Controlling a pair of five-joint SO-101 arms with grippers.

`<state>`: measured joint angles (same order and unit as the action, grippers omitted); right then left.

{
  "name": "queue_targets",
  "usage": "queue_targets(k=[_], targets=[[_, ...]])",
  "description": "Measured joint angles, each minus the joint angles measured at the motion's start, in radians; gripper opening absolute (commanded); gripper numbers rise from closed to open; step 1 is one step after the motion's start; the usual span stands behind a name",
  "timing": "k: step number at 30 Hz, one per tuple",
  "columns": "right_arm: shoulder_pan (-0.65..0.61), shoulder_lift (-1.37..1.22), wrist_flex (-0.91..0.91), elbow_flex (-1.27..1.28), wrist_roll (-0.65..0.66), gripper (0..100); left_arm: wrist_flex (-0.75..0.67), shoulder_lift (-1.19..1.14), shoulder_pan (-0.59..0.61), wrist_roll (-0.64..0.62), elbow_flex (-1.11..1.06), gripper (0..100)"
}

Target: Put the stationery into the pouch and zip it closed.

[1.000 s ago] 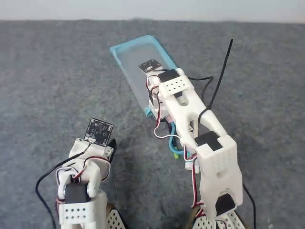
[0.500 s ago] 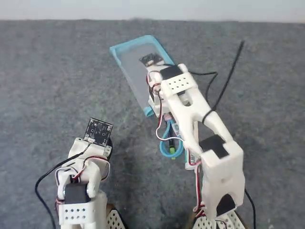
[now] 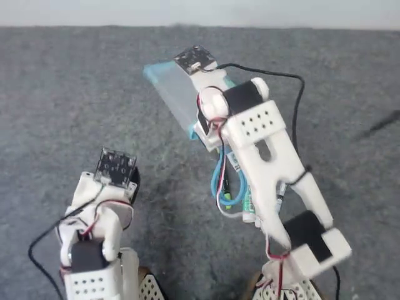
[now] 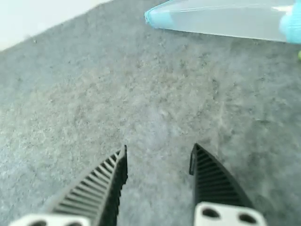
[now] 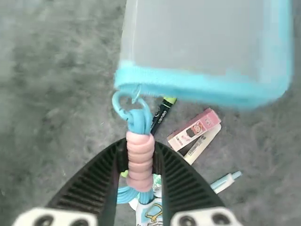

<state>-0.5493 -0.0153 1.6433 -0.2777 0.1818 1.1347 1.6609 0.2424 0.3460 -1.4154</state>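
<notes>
With its near end lifted off the grey, felt-like desk (image 3: 75, 94), the pouch (image 3: 172, 94) is a long rectangle of frosted, see-through plastic edged all round in light blue fabric (image 5: 188, 87). In the high view its long axis runs on a slant, from a far corner on the left down toward the right arm. The near short end faces that arm.

At one corner of that near end a light blue ring (image 5: 123, 104) hangs from the trim. A blue strap (image 5: 138, 122) runs from the ring to a pink ribbed charm (image 5: 139, 165).

The right tool (image 5: 140, 148) is closed on this charm, with a black ridged jaw pressed against each side. It sits just off the pouch's near end.

The stationery lies loose on the desk beside that end, under the right arm and outside the pouch:
- A black marker (image 5: 160, 115) with a yellow-green cap has its capped end pointing at the pouch's edge, and a line of white print on its barrel is too small to read.
- A pink-and-white flat piece (image 5: 194, 132) carries a small cartoon figure and some dark lettering I cannot make out.
- A pen with a light blue tip (image 5: 225, 181) lies farther from the pouch.

The left tool (image 4: 159, 153) hangs over bare desk with its jaws apart and nothing between them. It is well apart from the pouch (image 4: 225, 21), whose blue-edged corner shows beyond it.
</notes>
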Motion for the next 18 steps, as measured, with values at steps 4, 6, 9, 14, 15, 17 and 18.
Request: queue_targets(k=[4, 6, 9, 14, 15, 17, 18], targets=[[-0.02, 0.098, -0.009, 0.034, 0.055, 0.6, 0.0, -0.253, 0.0, -0.003, 0.173, 33], [-0.02, 0.161, -0.072, 0.118, 0.055, 0.6, 0.0, -0.388, -0.014, -0.017, 0.264, 35], [-0.02, 0.308, -0.244, 0.315, 0.034, 0.6, 0.0, -0.506, -0.069, -0.032, 0.344, 35], [-0.02, 0.631, -0.542, 0.746, 0.018, 0.6, 0.0, -0.494, -0.192, -0.078, 0.35, 35], [-0.02, 0.669, -0.572, 0.819, 0.018, 0.6, -0.006, -0.476, -0.216, -0.087, 0.348, 35], [-0.025, 0.709, -0.598, 0.922, 0.018, 0.6, -0.031, -0.442, -0.273, -0.114, 0.348, 35], [-0.032, 0.715, -0.6, 0.944, 0.018, 0.6, -0.046, -0.428, -0.295, -0.13, 0.345, 35]])
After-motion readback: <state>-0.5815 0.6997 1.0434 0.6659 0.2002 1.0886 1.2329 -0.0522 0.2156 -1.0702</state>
